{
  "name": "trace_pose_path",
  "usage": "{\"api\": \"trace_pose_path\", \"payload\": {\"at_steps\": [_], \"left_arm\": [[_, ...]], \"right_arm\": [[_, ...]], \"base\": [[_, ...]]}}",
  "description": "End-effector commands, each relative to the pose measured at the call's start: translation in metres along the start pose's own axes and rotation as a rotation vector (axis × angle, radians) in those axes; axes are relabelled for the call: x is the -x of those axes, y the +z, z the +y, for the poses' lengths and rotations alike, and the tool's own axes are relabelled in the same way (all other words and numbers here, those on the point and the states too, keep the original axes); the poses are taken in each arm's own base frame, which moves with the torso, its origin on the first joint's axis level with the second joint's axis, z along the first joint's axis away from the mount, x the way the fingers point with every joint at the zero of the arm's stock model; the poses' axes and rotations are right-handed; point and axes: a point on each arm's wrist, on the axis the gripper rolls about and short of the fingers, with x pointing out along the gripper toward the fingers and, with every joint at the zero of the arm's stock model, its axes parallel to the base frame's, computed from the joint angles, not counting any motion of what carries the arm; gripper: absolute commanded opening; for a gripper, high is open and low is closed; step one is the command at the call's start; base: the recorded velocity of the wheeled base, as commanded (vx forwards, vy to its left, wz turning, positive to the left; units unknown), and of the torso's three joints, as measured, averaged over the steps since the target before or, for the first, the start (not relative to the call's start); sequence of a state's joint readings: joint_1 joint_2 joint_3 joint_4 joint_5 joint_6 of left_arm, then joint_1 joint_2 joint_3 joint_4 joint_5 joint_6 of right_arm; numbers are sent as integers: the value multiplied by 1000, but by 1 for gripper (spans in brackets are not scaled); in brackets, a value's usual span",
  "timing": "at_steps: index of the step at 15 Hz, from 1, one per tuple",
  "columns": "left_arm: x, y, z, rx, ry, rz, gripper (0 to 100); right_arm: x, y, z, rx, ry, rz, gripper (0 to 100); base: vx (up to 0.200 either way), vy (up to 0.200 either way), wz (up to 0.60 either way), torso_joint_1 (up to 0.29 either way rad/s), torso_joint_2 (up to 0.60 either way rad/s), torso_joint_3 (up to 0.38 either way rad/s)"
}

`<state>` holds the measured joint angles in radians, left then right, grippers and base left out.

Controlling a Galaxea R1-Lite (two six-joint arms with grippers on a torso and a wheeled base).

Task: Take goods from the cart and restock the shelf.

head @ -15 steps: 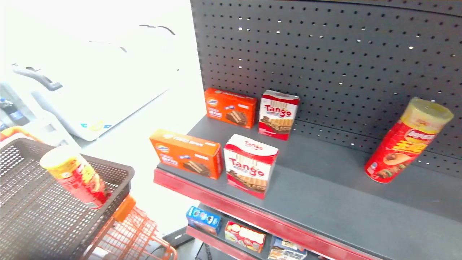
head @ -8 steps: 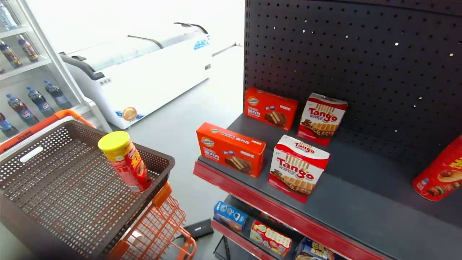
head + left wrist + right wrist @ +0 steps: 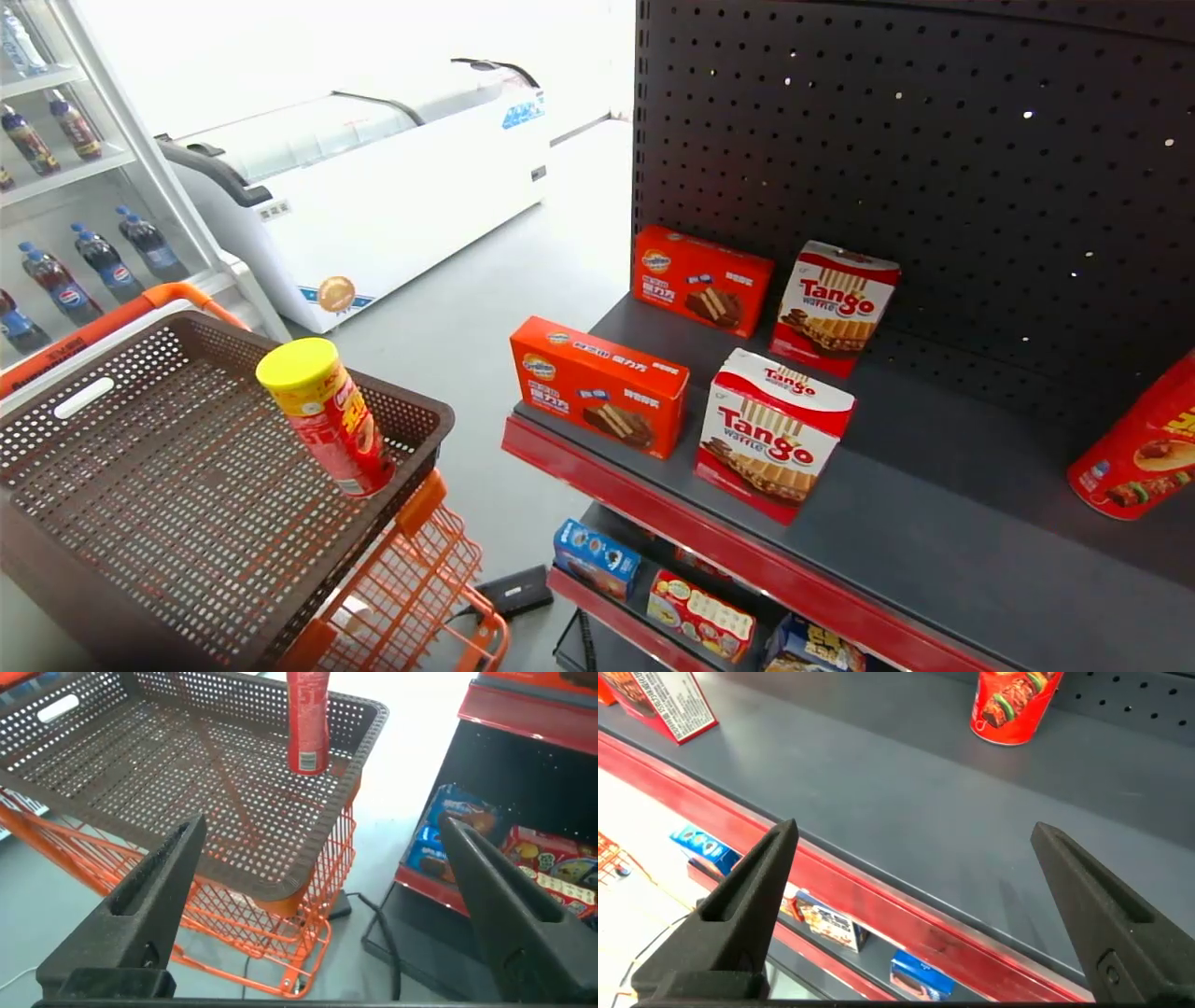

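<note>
1. The head camera has swung left; nothing else has shifted.
2. Left gripper [image 3: 320, 831] gapes wide near the perforated plastic cart basket [image 3: 140, 504], where the yellow-lidded cylindrical chip can [image 3: 325, 420] stands.
3. Right gripper [image 3: 913, 831] gapes above the smooth grey shelf [image 3: 934, 551].

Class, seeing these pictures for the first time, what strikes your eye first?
A red cylindrical can with a yellow lid stands alone in the brown perforated plastic basket atop the orange wire cart. On the grey shelf, two orange boxes and two red-and-white wafer boxes cluster at its left end; another red can stands far right.
</note>
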<state>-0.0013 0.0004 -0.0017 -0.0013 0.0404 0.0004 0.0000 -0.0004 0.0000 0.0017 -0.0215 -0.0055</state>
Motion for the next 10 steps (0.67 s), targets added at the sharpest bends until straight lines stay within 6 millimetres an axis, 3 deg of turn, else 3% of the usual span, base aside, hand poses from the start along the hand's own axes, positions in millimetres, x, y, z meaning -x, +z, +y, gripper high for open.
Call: {"api": "trace_pose_path", "payload": {"at_steps": [1,4,6,10], "left_arm": [[0,0,0,-1,4,-1,100],[1,20,1,-15,39,-8,100],[-22,69,0,-25,35,107,100],[-69,83,-4,15,5,255,100]], "right_arm": [[0,0,0,1,0,0,100],[0,0,0,1,0,0,100],[0,0,0,1,0,0,100],[0,0,0,1,0,0,100]], "base": [[0,0,0,0,0,0],[0,0,0,0,0,0],[0,0,0,0,0,0],[0,0,0,0,0,0]]}}
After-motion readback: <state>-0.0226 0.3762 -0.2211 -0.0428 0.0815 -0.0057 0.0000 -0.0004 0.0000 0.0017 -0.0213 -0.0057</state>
